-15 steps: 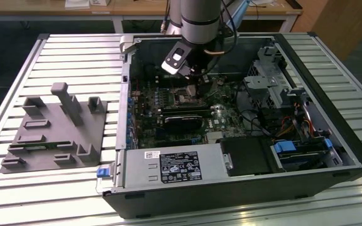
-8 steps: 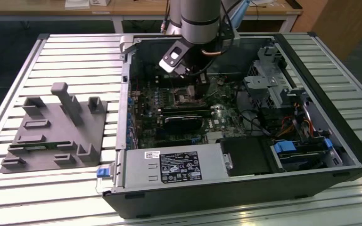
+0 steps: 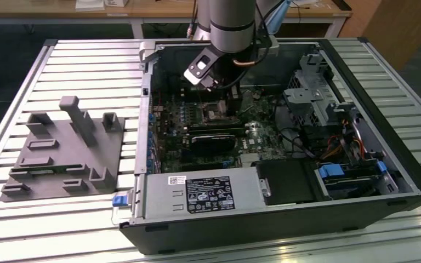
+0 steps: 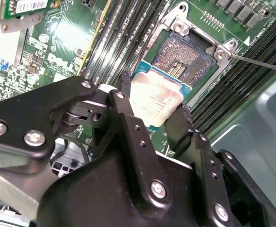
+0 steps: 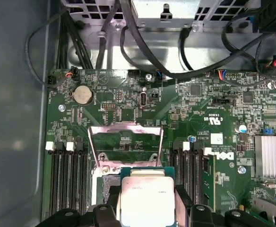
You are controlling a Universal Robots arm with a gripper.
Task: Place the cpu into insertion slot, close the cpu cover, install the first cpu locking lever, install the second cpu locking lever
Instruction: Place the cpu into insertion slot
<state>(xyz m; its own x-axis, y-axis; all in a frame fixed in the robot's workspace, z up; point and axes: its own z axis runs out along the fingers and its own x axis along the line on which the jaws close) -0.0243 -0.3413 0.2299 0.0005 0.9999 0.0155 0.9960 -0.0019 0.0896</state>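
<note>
Fingers [image 4: 123,108] clamped on opposite edges of the cpu [image 4: 154,101], held over the open insertion slot [image 4: 183,59], cpu cover [image 5: 126,128] raised; chip judged light, stiff, fragile underneath, so edge grip only, minimal squeeze.

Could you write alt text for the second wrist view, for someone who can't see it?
A black gripper grips a small silver chip, holding it close to the open square socket on a green circuit board.
</note>
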